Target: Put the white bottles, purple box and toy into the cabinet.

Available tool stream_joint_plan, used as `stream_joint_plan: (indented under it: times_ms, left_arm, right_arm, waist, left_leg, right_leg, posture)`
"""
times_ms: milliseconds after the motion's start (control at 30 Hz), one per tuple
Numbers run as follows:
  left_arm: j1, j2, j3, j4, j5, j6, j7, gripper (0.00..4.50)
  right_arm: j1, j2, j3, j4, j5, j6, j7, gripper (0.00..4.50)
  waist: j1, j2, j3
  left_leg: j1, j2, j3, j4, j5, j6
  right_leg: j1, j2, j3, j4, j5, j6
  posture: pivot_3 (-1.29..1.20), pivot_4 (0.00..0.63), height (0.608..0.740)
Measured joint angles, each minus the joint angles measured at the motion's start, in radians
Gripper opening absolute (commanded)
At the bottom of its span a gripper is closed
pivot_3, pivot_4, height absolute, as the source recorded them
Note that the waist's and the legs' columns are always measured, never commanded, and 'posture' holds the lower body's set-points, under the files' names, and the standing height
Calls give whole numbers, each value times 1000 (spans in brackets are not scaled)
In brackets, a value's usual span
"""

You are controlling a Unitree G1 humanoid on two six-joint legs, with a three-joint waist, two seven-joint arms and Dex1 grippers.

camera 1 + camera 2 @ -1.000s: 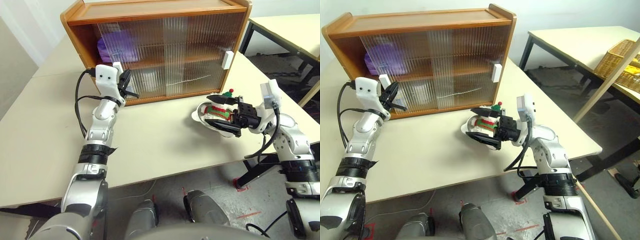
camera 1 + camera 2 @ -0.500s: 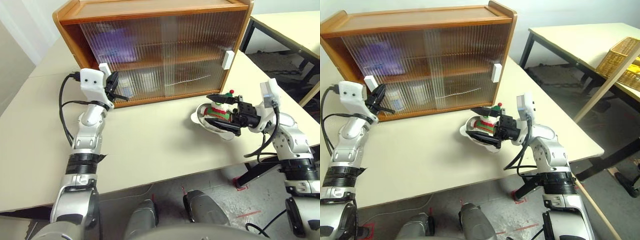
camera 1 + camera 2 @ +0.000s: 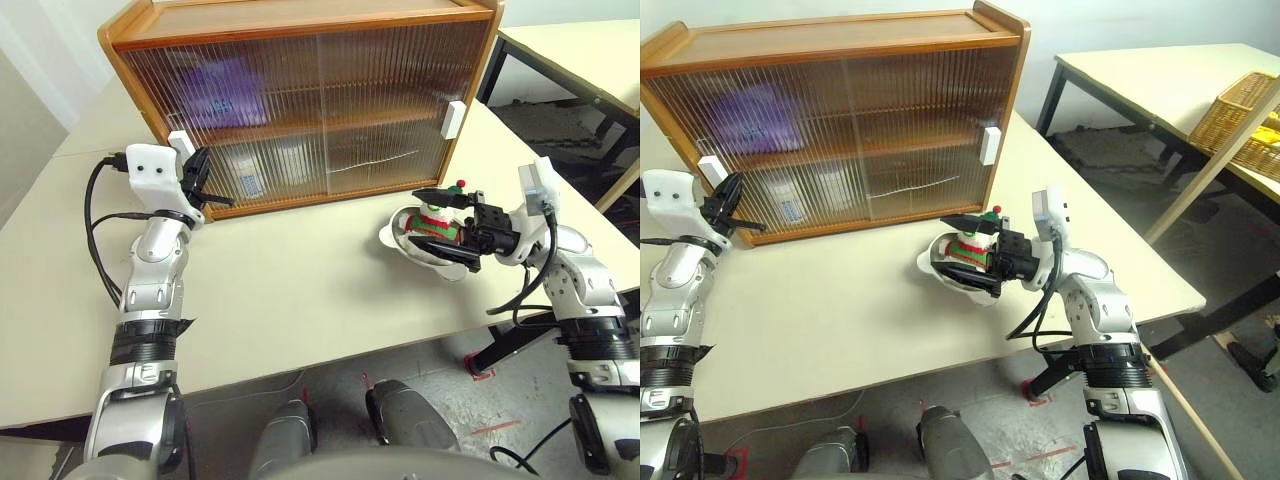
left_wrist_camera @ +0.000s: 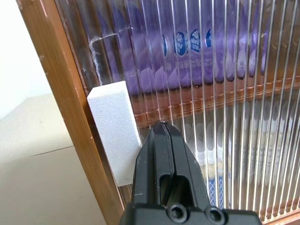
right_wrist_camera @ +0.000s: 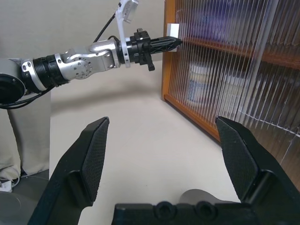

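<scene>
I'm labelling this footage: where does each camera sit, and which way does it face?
Head stereo pair: looks down over both arms at the cabinet, with the toy by the right tool fingers.
Left wrist: along the shut left tool at the door handle.
Right wrist: across the table between open fingers.
Shared: the right wrist view also shows the left tool.

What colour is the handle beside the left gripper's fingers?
White handle, clearest in the left wrist view.

Purple box, bottles inside cabinet; toy on table right-front.
</scene>
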Motion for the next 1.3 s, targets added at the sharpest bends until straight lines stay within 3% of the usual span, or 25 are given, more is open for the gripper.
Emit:
stream_joint_plan:
  times_ms: [100, 233, 400, 467, 567, 833, 1300]
  left_arm:
    - [16, 11, -1, -41, -53, -27, -106, 606]
    - [62, 10, -12, -115, -177, -29, -290, 2003]
    - [172, 21, -27, -249, -364, 60, -502, 3703]
    - [218, 50, -25, -282, -413, 94, -559, 4408]
    - [283, 82, 3, -333, -466, 125, -619, 4500]
    - [396, 137, 53, -398, -524, 153, -719, 4500]
    - [481, 155, 66, -400, -490, 150, -753, 4500]
  right_arm:
    - [-5, 2, 1, 14, -2, -1, 3, 4500]
    - [-24, 10, 4, 28, -5, -2, 6, 4500]
    - [-35, 10, 3, 41, -5, -7, 10, 4500]
    - [-47, 5, -4, 60, -4, -3, 10, 4111]
    - [-85, -24, -20, 122, -4, 3, 8, 3214]
    - [-178, -83, -113, 334, -37, -49, -69, 106]
    - [-275, -142, -137, 553, -243, -231, -286, 48]
  waist:
    - [14, 0, 0]
    - [34, 0, 0]
    - [49, -1, -1]
    - [53, -1, -1]
    - [57, -1, -1]
    - [68, 0, -1]
    - [69, 1, -1]
  left_leg:
    - [-1, 6, 0, 0, 0, 0]
    - [-3, 6, 0, 0, -1, 2]
    - [-7, 8, 0, 0, -5, 3]
    - [-7, 9, 0, 0, -6, 3]
    - [-7, 10, 0, 0, -6, 3]
    - [-6, 13, 0, 0, -6, 3]
    - [-9, 20, 0, -3, -8, 1]
  right_leg:
    - [0, 0, 0, 0, -2, -3]
    - [-2, -1, 0, 0, -1, -14]
    - [-7, -1, -2, 0, -4, -16]
    - [-7, 0, -3, 0, -5, -17]
    - [-7, 0, -3, 1, -5, -17]
    - [-7, 0, -2, 2, -3, -20]
    - [-12, 0, -1, 2, -4, -22]
  posture:
    - [-161, 61, 740]
    - [-158, 61, 740]
    - [-158, 65, 740]
    - [-158, 66, 740]
    - [-157, 71, 740]
    - [-150, 77, 740]
    - [-163, 76, 740]
